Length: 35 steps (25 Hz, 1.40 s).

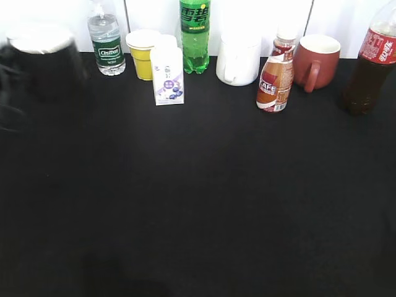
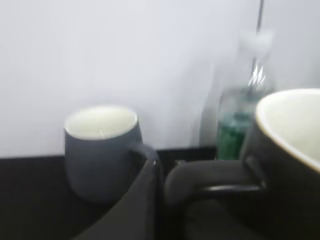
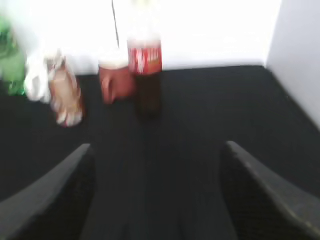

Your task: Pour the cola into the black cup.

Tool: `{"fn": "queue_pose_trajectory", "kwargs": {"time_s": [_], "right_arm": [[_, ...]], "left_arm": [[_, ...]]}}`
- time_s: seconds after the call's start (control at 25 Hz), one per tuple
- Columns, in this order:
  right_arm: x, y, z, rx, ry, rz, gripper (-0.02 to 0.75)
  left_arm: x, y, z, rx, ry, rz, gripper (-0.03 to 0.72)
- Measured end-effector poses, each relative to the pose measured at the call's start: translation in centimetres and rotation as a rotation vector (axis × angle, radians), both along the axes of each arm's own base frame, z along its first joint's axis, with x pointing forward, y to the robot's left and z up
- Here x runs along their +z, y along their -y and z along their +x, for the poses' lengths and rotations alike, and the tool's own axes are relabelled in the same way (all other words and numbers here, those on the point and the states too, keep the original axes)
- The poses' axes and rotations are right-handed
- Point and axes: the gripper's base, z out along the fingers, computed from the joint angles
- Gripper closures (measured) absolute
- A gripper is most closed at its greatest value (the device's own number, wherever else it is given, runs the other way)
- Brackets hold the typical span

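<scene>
1. Exterior view: the black cup point(image 1: 42, 59) shows blurred at the far left edge of the tabletop point(image 1: 198, 204), near the water bottle point(image 1: 106, 46).
2. Left wrist view puts the black cup's handle point(image 2: 210, 180) against the left gripper point(image 2: 150, 205); its jaws seem to pinch that handle, though blur leaves it uncertain. A grey mug point(image 2: 100, 150) stands behind.
3. At far right stands the cola point(image 1: 373, 65), beside the reddish-brown mug point(image 1: 316, 60).
4. The right gripper point(image 3: 155, 190) faces the cola, well apart, jaws spread wide and empty.
</scene>
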Motion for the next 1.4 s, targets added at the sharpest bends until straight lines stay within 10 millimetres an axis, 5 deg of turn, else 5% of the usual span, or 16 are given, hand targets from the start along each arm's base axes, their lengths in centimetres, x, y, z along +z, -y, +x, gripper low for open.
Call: {"fn": "queue_pose_trajectory", "kwargs": {"time_s": [0.24,0.36,0.6,0.68,0.84,1.08,1.28,1.4], "right_arm": [[-4.3,0.8,11.5,-0.028,0.095,0.004,0.154],[-8.1,1.0,17.1,-0.023,0.128,0.006,0.103],[-18.2,0.7,24.9,0.048,0.001,0.014,0.086],[-18.8,0.8,27.3,0.048,0.027,0.013,0.086],[-16.9,0.9,31.4,0.063,0.105,0.000,0.086],[-18.8,1.0,35.2,0.063,0.080,0.000,0.093],[-18.9,0.6,35.6,0.129,0.115,-0.067,0.344],[-19.0,0.3,34.5,0.155,0.136,-0.085,0.352]], "left_arm": [[-0.2,0.9,-5.5,-0.113,-0.057,0.006,0.648],[-0.6,0.9,-6.0,-0.117,-0.074,0.002,0.648],[-0.5,0.9,-6.0,-0.119,-0.058,-0.001,0.648],[-0.5,0.9,-6.0,-0.119,-0.058,-0.001,0.648],[-0.5,0.9,-6.0,-0.119,-0.058,-0.001,0.648],[-0.5,0.9,-6.0,-0.119,-0.055,-0.002,0.648],[-0.5,0.9,-6.0,-0.121,-0.055,-0.001,0.648],[-0.5,1.4,-6.1,-0.170,-0.054,0.024,0.648]]}}
